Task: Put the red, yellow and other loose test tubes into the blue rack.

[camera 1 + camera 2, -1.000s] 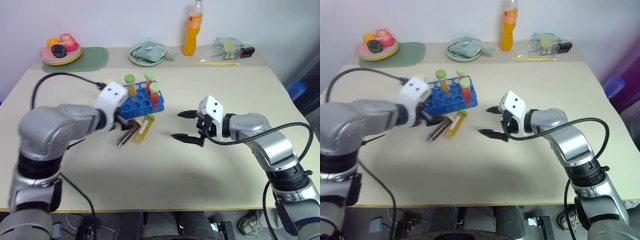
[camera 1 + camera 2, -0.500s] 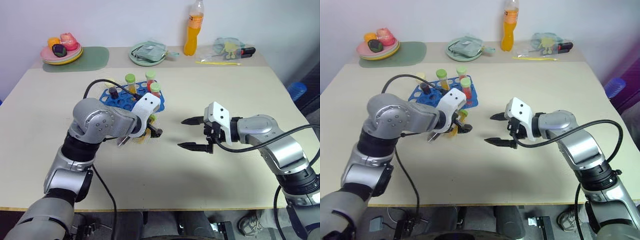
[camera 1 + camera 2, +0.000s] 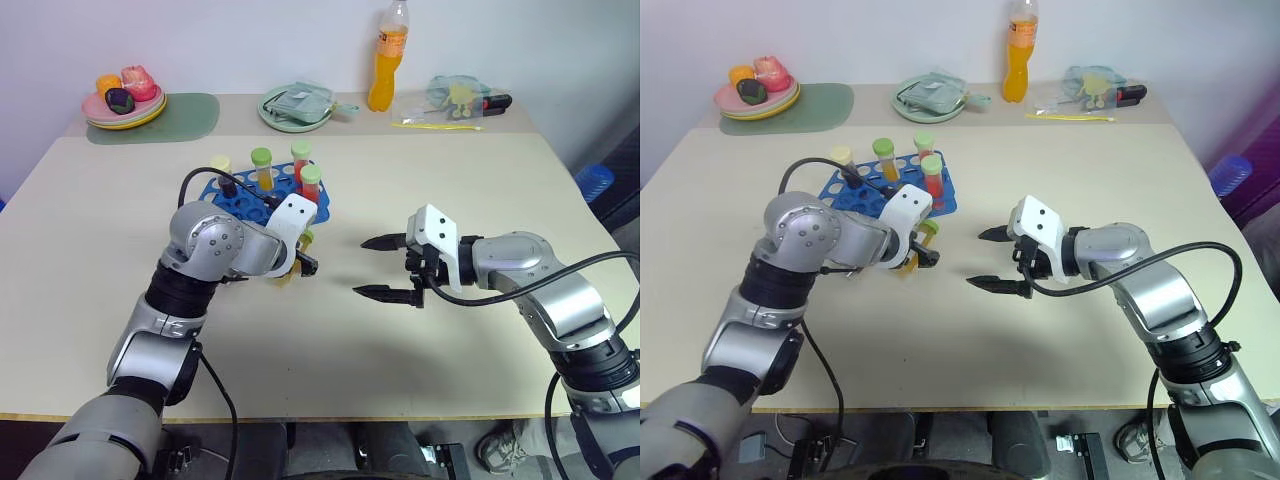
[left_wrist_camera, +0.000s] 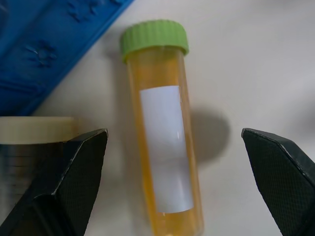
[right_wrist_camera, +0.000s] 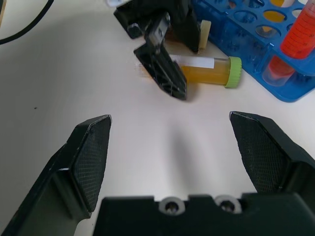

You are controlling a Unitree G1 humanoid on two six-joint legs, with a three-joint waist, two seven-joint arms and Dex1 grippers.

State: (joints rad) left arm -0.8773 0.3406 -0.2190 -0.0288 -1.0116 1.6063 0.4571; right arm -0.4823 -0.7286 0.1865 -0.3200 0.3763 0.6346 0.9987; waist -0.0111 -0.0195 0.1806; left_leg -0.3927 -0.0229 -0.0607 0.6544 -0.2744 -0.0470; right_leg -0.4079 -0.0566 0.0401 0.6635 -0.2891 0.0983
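The blue rack (image 3: 243, 196) stands left of the table's middle with several capped tubes upright in it. A loose yellow test tube (image 4: 165, 152) with a green cap lies flat on the table beside the rack. My left gripper (image 4: 173, 133) hangs open just over it, one finger on each side, not touching. A cream-capped dark tube (image 4: 35, 132) lies beside it, partly behind one finger. In the right wrist view the left gripper (image 5: 162, 64) covers part of the yellow tube (image 5: 209, 69). My right gripper (image 3: 360, 267) hovers open and empty right of the rack.
An orange drink bottle (image 3: 387, 62), a green plate (image 3: 293, 110) and a pink plate of toy food (image 3: 122, 100) on a green mat stand along the far edge. Small packets (image 3: 455, 98) lie at the back right. A cable (image 3: 205, 175) loops from my left arm over the rack.
My left gripper has swung down and to the right, from beside the rack to over the lying yellow tube, hiding part of it and most of the dark one in the eye views. The right gripper has shifted a little.
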